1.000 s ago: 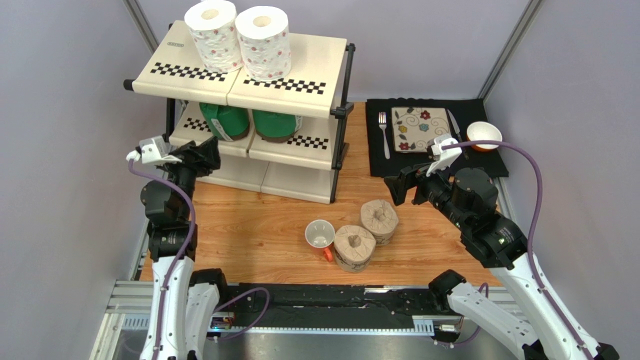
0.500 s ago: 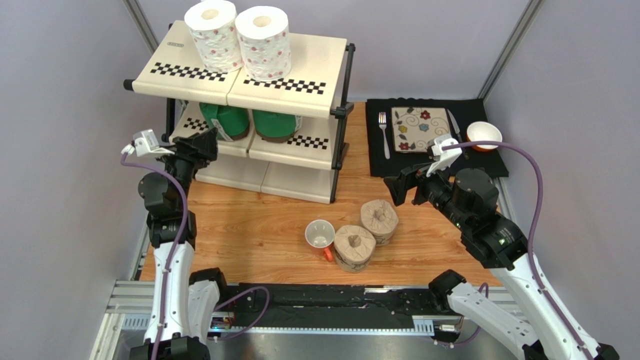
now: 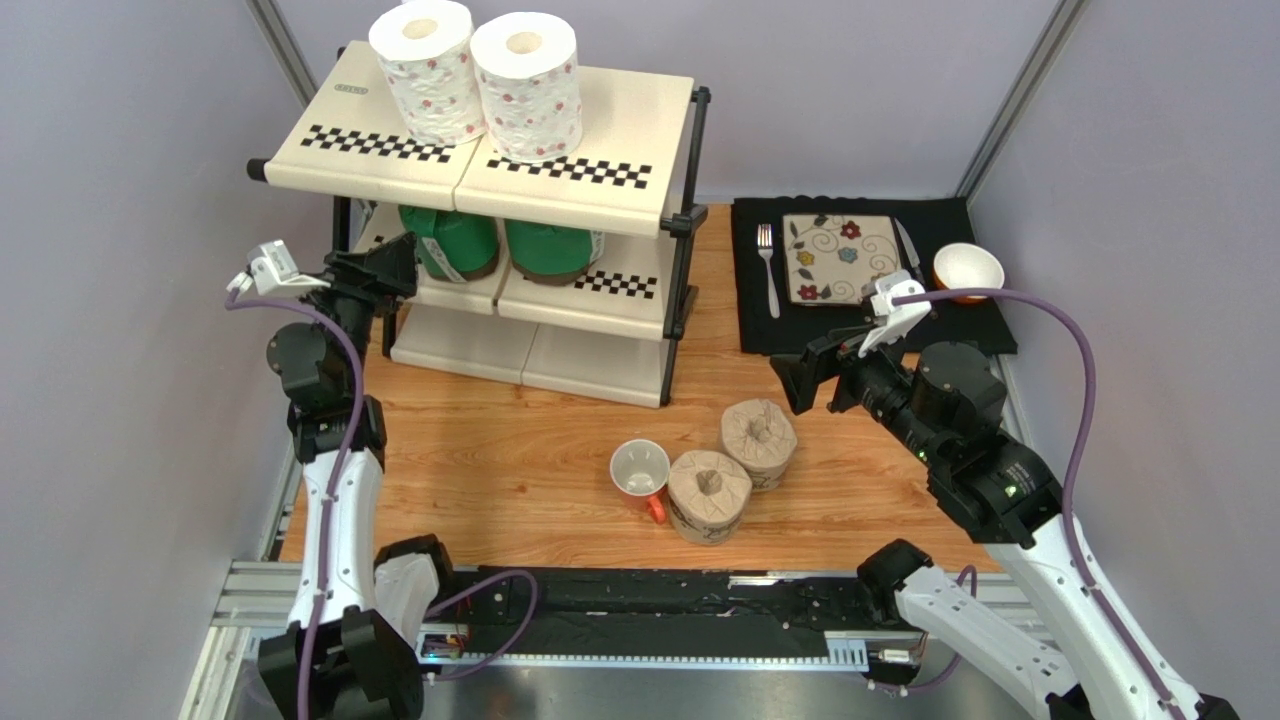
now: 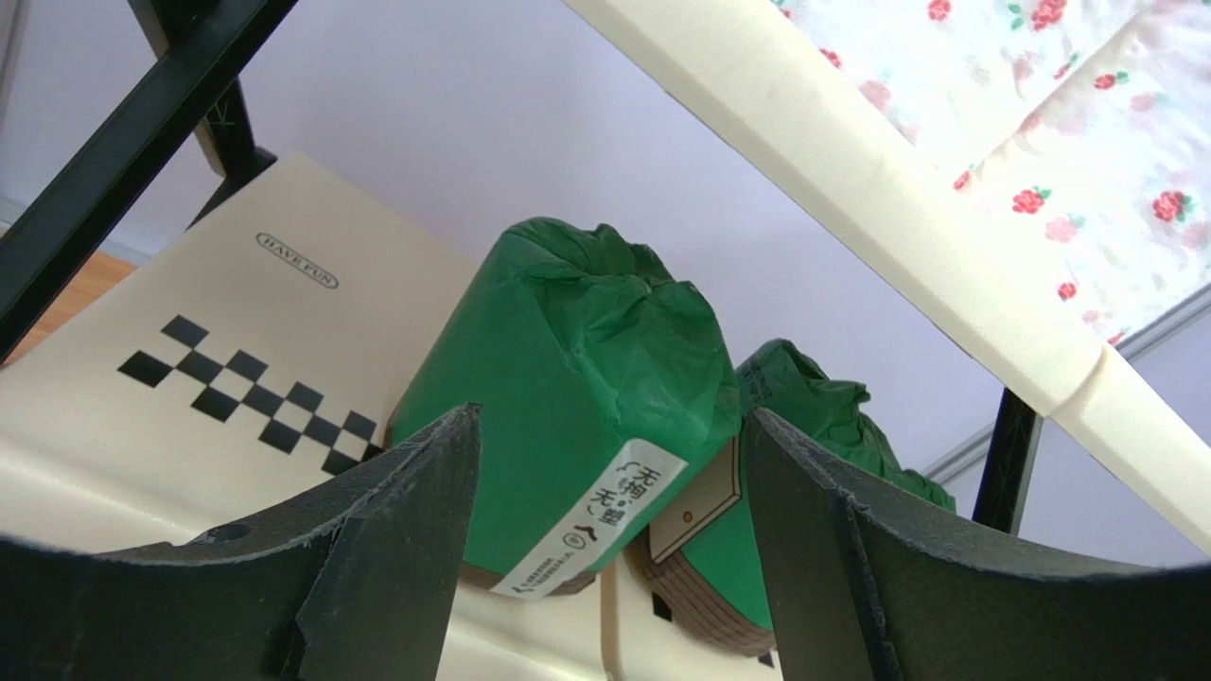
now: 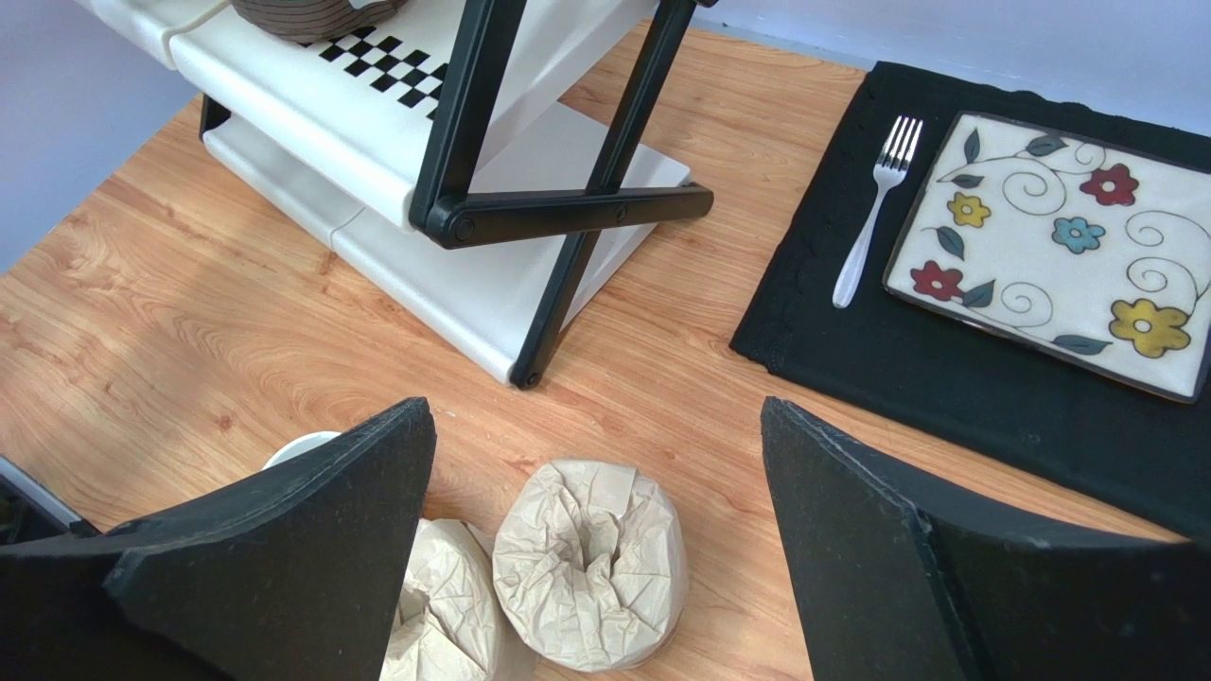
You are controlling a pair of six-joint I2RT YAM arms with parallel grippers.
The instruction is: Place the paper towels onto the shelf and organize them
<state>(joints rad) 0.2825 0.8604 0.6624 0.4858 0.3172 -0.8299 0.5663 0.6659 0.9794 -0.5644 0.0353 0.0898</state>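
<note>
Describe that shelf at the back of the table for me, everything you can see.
The shelf is a three-tier rack standing upright on the wooden table, back left. Its tiers look like cream plastic, with checkered strips along the front edges, held by black posts and a crossed side brace. Two white floral-print rolls stand on top, two green-wrapped rolls on the middle tier. The open left gripper hovers at its left end.

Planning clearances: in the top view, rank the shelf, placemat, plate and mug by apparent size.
1. Shelf
2. Placemat
3. Plate
4. Mug
The shelf top sits nearer the camera, but the gaps are wide enough to rank.
</note>
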